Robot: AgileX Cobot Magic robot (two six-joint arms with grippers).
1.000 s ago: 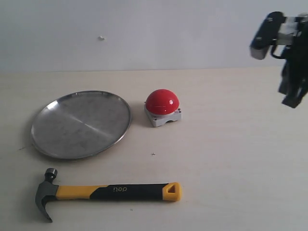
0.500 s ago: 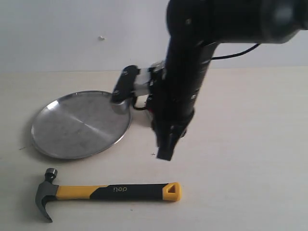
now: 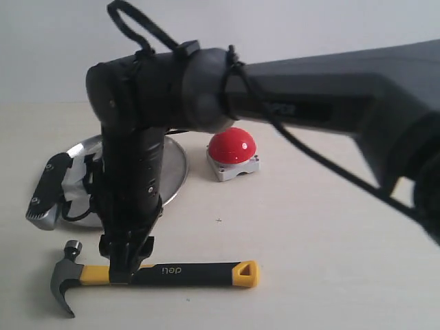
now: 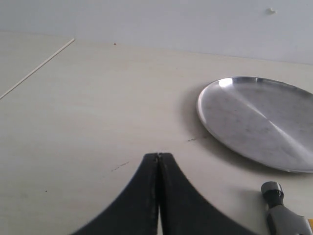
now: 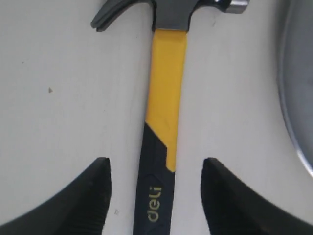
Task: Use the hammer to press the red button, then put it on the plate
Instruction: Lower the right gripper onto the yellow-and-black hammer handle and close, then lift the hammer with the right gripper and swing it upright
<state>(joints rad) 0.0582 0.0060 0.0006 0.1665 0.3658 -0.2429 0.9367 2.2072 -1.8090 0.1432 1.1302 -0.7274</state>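
We are poising the right gripper point(image 5: 155, 166), spread wide, astride the hammer point(image 5: 166, 88) toward the bench's point(image 3: 330, 227) near edge, seemingly for grasping.

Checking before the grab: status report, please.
Right gripper open, straddling hammer handle. Left gripper shut, empty. Hammer flat on table, not yet gripped. Nothing blocking handle.

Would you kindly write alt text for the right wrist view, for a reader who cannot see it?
The right gripper hangs open, one finger either side of the hammer, which lies on a pale table; part of the plate shows.
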